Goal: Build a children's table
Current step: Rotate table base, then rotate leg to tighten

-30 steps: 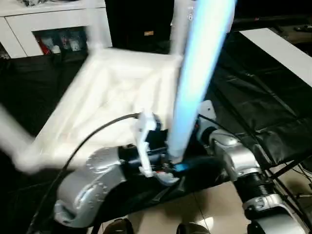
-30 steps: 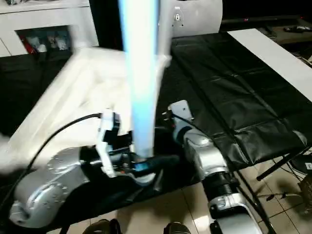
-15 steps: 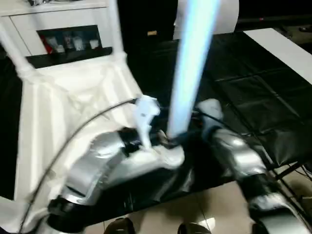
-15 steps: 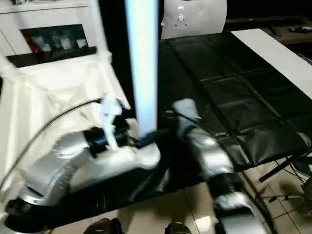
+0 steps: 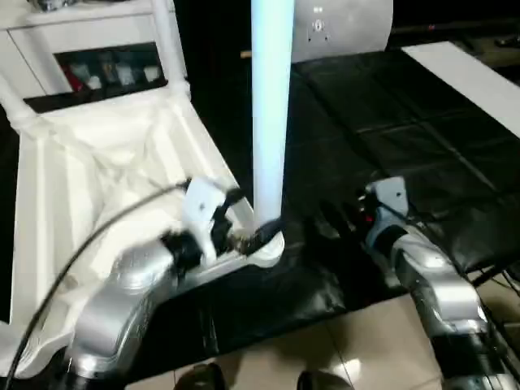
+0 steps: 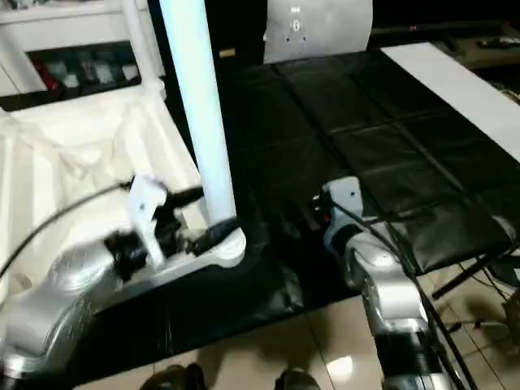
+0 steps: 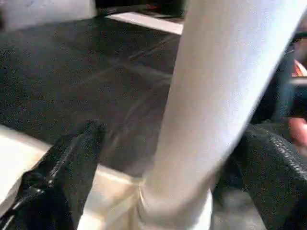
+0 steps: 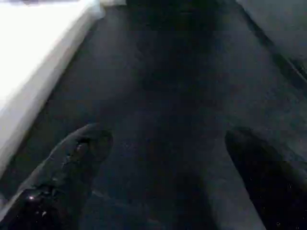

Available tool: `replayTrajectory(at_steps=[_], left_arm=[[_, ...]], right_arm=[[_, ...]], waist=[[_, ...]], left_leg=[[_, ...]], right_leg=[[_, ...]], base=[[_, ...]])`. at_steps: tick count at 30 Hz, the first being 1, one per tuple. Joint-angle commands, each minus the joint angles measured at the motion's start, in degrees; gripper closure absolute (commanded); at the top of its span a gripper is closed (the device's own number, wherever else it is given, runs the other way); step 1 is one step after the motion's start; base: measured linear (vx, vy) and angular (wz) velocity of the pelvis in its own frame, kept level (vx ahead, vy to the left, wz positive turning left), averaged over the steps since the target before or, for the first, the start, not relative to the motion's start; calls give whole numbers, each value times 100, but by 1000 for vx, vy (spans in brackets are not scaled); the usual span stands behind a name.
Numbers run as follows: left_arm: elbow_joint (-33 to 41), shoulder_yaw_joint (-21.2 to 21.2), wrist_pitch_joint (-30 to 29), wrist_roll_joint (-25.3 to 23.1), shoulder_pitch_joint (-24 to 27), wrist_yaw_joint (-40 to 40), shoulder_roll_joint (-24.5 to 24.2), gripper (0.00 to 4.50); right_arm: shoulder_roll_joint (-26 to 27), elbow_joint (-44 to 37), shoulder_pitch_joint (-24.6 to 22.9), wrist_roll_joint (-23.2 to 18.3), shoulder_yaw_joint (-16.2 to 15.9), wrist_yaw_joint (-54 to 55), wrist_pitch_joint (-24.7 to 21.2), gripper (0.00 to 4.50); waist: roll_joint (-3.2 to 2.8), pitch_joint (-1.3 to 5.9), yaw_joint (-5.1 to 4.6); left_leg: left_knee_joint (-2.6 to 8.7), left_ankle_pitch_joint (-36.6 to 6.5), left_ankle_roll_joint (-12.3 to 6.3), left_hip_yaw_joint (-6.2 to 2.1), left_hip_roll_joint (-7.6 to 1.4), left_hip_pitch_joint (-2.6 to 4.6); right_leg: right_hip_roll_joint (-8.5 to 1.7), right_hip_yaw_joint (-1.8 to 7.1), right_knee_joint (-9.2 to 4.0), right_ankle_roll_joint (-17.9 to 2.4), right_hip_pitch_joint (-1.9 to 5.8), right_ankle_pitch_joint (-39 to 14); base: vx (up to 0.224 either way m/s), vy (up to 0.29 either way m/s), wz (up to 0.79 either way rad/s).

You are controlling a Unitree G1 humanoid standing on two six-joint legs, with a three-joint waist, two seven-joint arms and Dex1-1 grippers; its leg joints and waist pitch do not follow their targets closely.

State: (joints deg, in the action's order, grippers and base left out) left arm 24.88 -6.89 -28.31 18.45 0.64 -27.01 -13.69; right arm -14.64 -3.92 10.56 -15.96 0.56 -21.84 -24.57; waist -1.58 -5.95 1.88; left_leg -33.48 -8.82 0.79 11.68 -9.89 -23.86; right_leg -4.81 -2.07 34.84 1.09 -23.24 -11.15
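Observation:
The children's table top [image 5: 97, 162] lies upside down on the left of the black work table, ribbed underside up. One white leg [image 5: 270, 122] stands upright in its near right corner socket [image 5: 270, 252]. Two more legs rise from the far corners, one [image 5: 166, 41] at the back and one [image 5: 16, 106] at the left. My left gripper [image 5: 258, 236] is open at the base of the upright leg, with a finger [image 7: 72, 163] on either side of it. My right gripper [image 8: 168, 136] hangs open over the black cover, a short way right of that leg, with nothing between its fingers.
A flat white panel [image 5: 471, 73] lies at the far right of the black cover [image 5: 382, 122]. A pale rounded panel [image 5: 341, 28] stands at the back. A white shelf unit [image 5: 81, 49] is behind the table top. The work table's front edge and tiled floor [image 5: 366, 341] are close below my arms.
The table top has shifted. My right gripper has drawn away from the leg's base to the right. The leg has come from a tilt to upright, with my left gripper still at its base.

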Motion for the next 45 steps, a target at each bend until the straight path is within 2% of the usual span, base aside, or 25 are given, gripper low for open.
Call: replayTrajectory(at_steps=[1, 3, 4, 5, 6, 8, 10, 11, 12, 13, 14, 15, 16, 17, 18, 20, 22, 23, 24, 25, 27, 28, 29, 35, 45], left_arm=[[210, 237, -113, 0, 157, 332, 9, 5], [492, 266, -41, -123, 520, 655, 143, 5], [666, 258, 22, -293, 697, 937, 230, 5], [673, 256, 26, -301, 702, 945, 233, 5], [755, 256, 84, -379, 741, 1065, 307, 5], [815, 272, 51, -404, 730, 1134, 368, 5], [831, 286, -21, -398, 681, 1180, 419, 5], [832, 287, -27, -392, 677, 1187, 426, 5], [814, 370, -164, -217, 650, 1296, 558, 5], [797, 406, -223, -221, 631, 1385, 592, 5], [760, 405, -346, -316, 586, 1502, 572, 5], [756, 399, -354, -346, 577, 1525, 565, 5], [733, 388, -372, -433, 529, 1610, 572, 5], [688, 402, -394, -515, 466, 1718, 607, 5], [582, 420, -408, -663, 365, 1863, 620, 5], [510, 418, -377, -770, 307, 1925, 603, 5], [390, 449, -401, -958, 186, 2084, 603, 5], [344, 488, -450, -988, 136, 2171, 637, 5], [273, 599, -501, -976, 62, 2328, 733, 5], [236, 610, -535, -967, 42, 2308, 697, 5], [199, 537, -538, -1019, 24, 2222, 560, 5], [175, 411, -511, -1076, 21, 2054, 388, 5], [122, 302, -367, -1078, -4, 1760, 180, 5], [-468, -19, -194, -603, -513, -30, -696, 5], [-2375, -326, 770, -484, -1586, -2435, -1792, 57]], right_arm=[[3, -479, -104, -202, -13, 16, -285, 0], [4, -1069, -395, -293, -72, 106, -517, 0], [0, -1497, -631, -306, -128, 143, -670, 0], [0, -1512, -639, -307, -128, 145, -678, 0], [-11, -1737, -755, -329, -144, 160, -789, 0], [-26, -1899, -818, -361, -149, 190, -922, 0], [-28, -2050, -884, -389, -144, 257, -1070, 0], [-28, -2066, -891, -393, -143, 264, -1086, 0], [-51, -2125, -943, -381, -163, 288, -1149, 0], [-70, -2143, -960, -361, -173, 295, -1162, 0], [-100, -2180, -976, -323, -185, 313, -1212, 0], [-106, -2195, -979, -318, -186, 318, -1235, 0], [-120, -2235, -980, -297, -189, 330, -1296, 0], [-127, -2265, -973, -289, -188, 337, -1357, 0], [-134, -2282, -950, -297, -191, 339, -1434, 0], [-144, -2288, -929, -310, -201, 342, -1476, 0], [-162, -2285, -875, -324, -238, 355, -1522, 0], [-172, -2278, -858, -323, -252, 365, -1524, 0], [-188, -2269, -843, -311, -269, 362, -1477, 0], [-170, -2249, -830, -314, -263, 348, -1389, 0], [-136, -2219, -811, -317, -245, 337, -1263, 0], [-156, -2209, -796, -324, -250, 263, -1206, 0], [-195, -2193, -760, -341, -250, 159, -1150, 0], [-540, -1953, -546, -504, -274, -367, -1277, 0], [-1313, -1644, -566, -791, -489, -1897, -858, 0]], waist=[[15, 277, 32], [45, 240, 43], [76, 186, 62], [-37, 212, 52], [-7, 183, 2], [-197, 184, -77], [-268, 112, -101], [-241, 115, -66], [-145, 140, -40], [62, 85, 34], [179, 81, 125], [152, 117, 114], [244, 25, 349], [303, 100, 411], [356, 209, 453], [344, 211, 375], [99, 238, 296], [99, 238, 296], [-116, 302, 95], [-160, 305, 29], [-104, 261, -9], [8, 211, 30], [27, 191, 44], [23, 145, -3], [13, 297, 59]], left_leg=[[520, -2145, 159, -193, -336, 215], [536, -2414, 261, -214, -335, 232], [659, -2477, 129, -398, -275, 14], [696, -2653, 161, -454, -316, 72], [748, -3056, 224, -699, -317, 8], [956, -3892, 462, -1236, -568, 142], [1166, -4354, 384, -1775, -685, 241], [1165, -4345, 291, -1791, -627, 228], [1092, -4045, -25, -1764, -313, 116], [535, -3135, -187, -1372, 340, -129], [-383, -2125, -300, -970, 613, -58], [-695, -1156, -264, -748, 463, 152], [-385, -386, -259, -807, 297, -244], [-385, -563, -403, -833, 276, -255], [-502, -799, -711, -889, 292, -270], [-514, -492, -694, -874, 383, -293], [81, 419, -370, -804, 185, 15], [81, 419, -370, -804, 185, 15], [258, 568, -950, -1216, -670, 337], [245, 730, -1266, -1343, -854, 436], [207, 552, -1288, -1211, -617, 309], [201, -111, -896, -935, -279, 135], [221, -335, -763, -896, -249, 143], [379, -1650, 114, -712, -294, 306], [316, -648, -318, -597, -276, 253]], right_leg=[[-257, 226, -521, -830, 101, -1687], [-275, 244, -582, -608, 67, -2296], [-303, 51, -513, -540, 203, -2349], [-247, -11, -518, -524, 189, -2328], [-204, -160, -449, -595, 228, -2116], [12, -292, -182, -750, 253, -1470], [206, -170, 447, -803, 151, -1291], [210, -105, 501, -831, 111, -1273], [141, 96, 344, -1047, 162, -1411], [-275, 244, -535, -1940, 205, -2190], [-724, 202, -994, -2130, 160, -3233], [-742, 532, -1089, -1889, 147, -3755], [-717, 852, -770, 41, 603, -3634], [-768, 984, -694, 403, 710, -3210], [-899, 1143, -563, 443, 877, -1726], [-702, 949, -386, -173, 961, 1064], [-103, 246, -238, -681, 748, 2167], [-103, 246, -238, -681, 748, 2167], [-148, 125, 2, -724, 491, 959], [-295, 190, 31, -975, 326, 420], [-408, 242, -98, -1246, 413, 404], [-496, 302, -275, -1433, 581, 212], [-483, 305, -332, -1403, 581, -92], [-365, 295, -445, -1167, 407, -1920], [-389, 276, -317, -1457, 476, -183]], base=[[0, 0, 0], [0, 0, 0], [0, 0, 0], [1, -23, 22], [1, -23, 22], [-6, -44, 46], [-9, -89, 55], [0, -197, 75], [0, -197, 75], [-9, -243, 74], [-28, -190, 50], [-28, -190, 50], [33, -185, 11], [54, -170, 3], [54, -170, 3], [3, -77, 13], [2, -28, 4], [6, 52, -1], [6, 52, -1], [-6, 74, -1], [-29, 68, -1], [-49, 59, -4], [-57, 29, 0], [-47, 19, 1], [0, 0, 0]])
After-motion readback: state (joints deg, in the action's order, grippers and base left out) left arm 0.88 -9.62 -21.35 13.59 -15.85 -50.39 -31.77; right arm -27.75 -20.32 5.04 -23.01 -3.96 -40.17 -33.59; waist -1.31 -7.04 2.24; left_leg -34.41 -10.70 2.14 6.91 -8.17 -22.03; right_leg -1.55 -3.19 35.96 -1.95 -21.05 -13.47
